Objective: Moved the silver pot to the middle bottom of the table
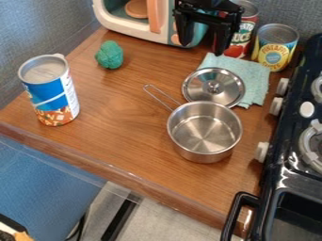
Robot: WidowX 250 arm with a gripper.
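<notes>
1 silver pot (204, 134) beside lid (213, 85); hand (201, 49) spread.

Tomato sauce can (250, 24), partly behind the pincer (201, 48): "ATO" above "UCE" legible. Pineapple can (275, 47), farther right of the pincer in view: "PINEAPPLE" legible, line beneath unclear. Blue-and-white can (52, 98), well apart, left of the pincer: fine print unreadable.
</notes>
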